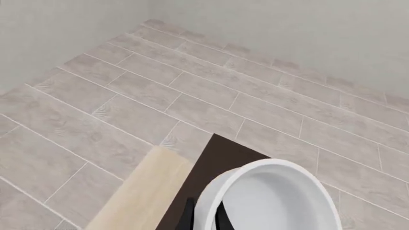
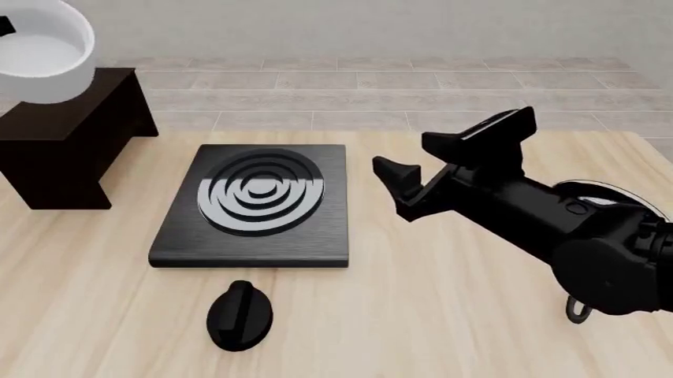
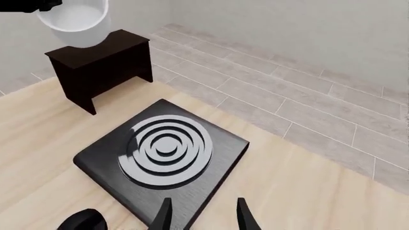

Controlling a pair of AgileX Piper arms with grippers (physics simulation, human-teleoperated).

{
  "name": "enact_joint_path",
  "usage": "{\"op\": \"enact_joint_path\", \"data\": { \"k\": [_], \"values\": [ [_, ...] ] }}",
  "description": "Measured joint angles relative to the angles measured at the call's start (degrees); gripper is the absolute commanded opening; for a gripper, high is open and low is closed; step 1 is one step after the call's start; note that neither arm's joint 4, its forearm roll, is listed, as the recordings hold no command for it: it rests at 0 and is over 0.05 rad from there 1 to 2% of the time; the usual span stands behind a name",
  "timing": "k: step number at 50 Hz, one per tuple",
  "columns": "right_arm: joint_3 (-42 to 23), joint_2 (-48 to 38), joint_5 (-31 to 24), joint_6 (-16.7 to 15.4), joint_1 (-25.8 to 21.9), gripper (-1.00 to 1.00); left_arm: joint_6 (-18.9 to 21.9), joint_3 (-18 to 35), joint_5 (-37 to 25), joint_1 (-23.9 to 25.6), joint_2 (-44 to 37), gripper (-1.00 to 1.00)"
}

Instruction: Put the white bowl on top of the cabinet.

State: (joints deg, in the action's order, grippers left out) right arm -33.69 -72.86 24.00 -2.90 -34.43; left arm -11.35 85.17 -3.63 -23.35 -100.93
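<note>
The white bowl (image 2: 42, 51) hangs tilted just above the dark brown cabinet (image 2: 74, 134) at the table's far left. It also shows in the left wrist view (image 1: 281, 201) and the right wrist view (image 3: 76, 21). My left gripper (image 1: 206, 216) is shut on the bowl's rim, one finger inside and one outside, over the cabinet's flat top (image 1: 217, 163). In the front view only a black bit of it (image 2: 5, 27) shows at the left edge. My right gripper (image 2: 405, 155) is open and empty, right of the stove plate (image 2: 258, 201); its fingers (image 3: 163, 215) point at the plate.
A black knob-shaped object (image 2: 239, 315) lies in front of the stove plate. A frying pan's rim (image 2: 600, 193) and handle loop (image 2: 576, 309) peek out from under my right arm. The wooden table (image 2: 421, 315) ends behind the cabinet, with tiled floor (image 2: 421, 94) beyond.
</note>
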Motion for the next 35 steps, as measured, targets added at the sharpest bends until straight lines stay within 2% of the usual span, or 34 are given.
{"op": "enact_joint_path", "data": {
  "k": [18, 35],
  "values": [
    [0.7, 0.2, 0.3, 0.2, 0.5, 1.0, 0.2, 1.8, 1.3, -1.0, -3.8, -1.0],
    [0.9, 0.5, 0.1, 0.3, 0.7, 1.0, 0.1, 1.2, 3.1, -1.0, -7.0, -1.0]
  ]
}}
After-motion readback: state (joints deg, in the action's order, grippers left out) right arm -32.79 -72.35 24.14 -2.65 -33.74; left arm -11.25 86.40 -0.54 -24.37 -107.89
